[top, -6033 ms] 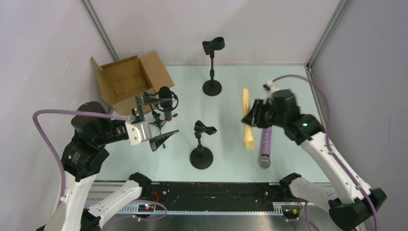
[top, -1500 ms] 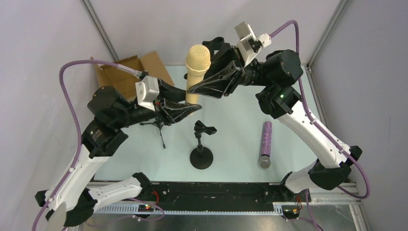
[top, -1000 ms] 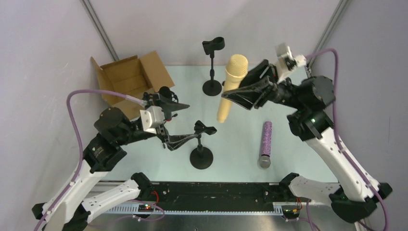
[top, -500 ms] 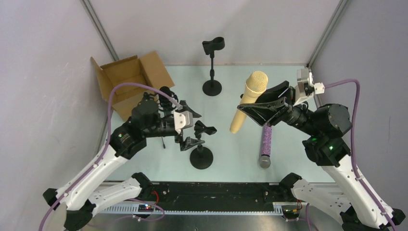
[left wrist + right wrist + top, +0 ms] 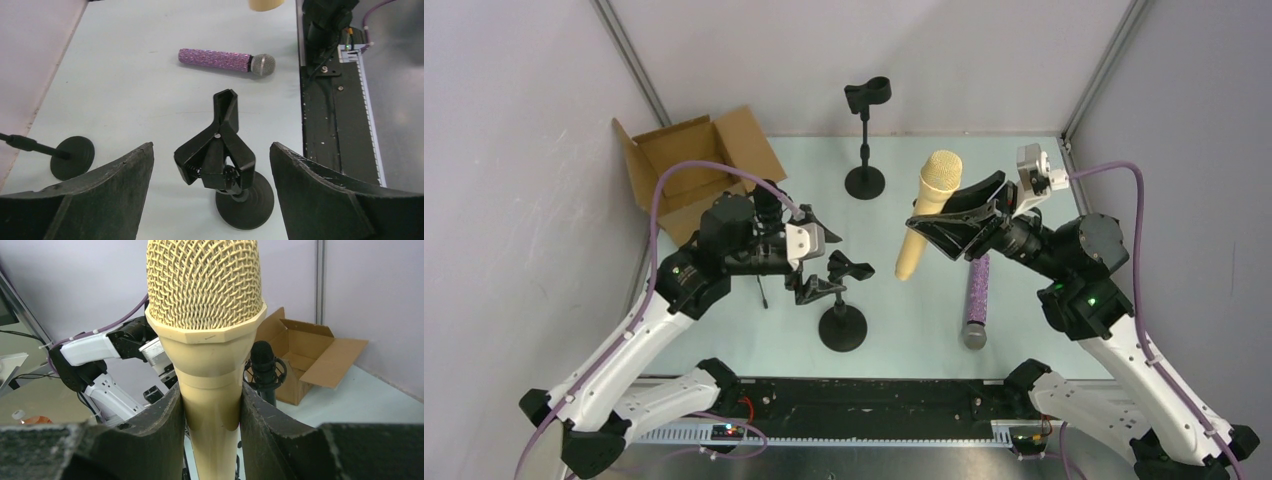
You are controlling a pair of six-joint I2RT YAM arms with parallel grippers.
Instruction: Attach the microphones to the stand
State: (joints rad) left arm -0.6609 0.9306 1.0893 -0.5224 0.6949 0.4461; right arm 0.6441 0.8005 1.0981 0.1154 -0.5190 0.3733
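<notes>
My right gripper [image 5: 931, 219] is shut on the cream-beige microphone [image 5: 927, 208], holding it nearly upright in the air with its mesh head [image 5: 204, 285] on top; the fingers [image 5: 162, 415] clamp its handle. The purple glitter microphone [image 5: 976, 297] lies on the table [image 5: 904, 330] below the right arm. My left gripper [image 5: 819, 262] is open, its jaws straddling the clip [image 5: 220, 150] of the near stand [image 5: 842, 328] without touching it. A black microphone [image 5: 767, 196] sits on a small tripod behind the left arm. The far stand [image 5: 865, 130] has nothing in its clip.
An open cardboard box [image 5: 686, 165] stands at the back left by the wall. The far stand's base [image 5: 72, 157] shows behind and to the right of the left gripper. A black rail [image 5: 330, 110] runs along the table's near edge.
My left gripper moved right and lower until its jaws bracket the near stand's clip. My right arm carried the cream microphone down and to the right, then slightly back toward the middle.
</notes>
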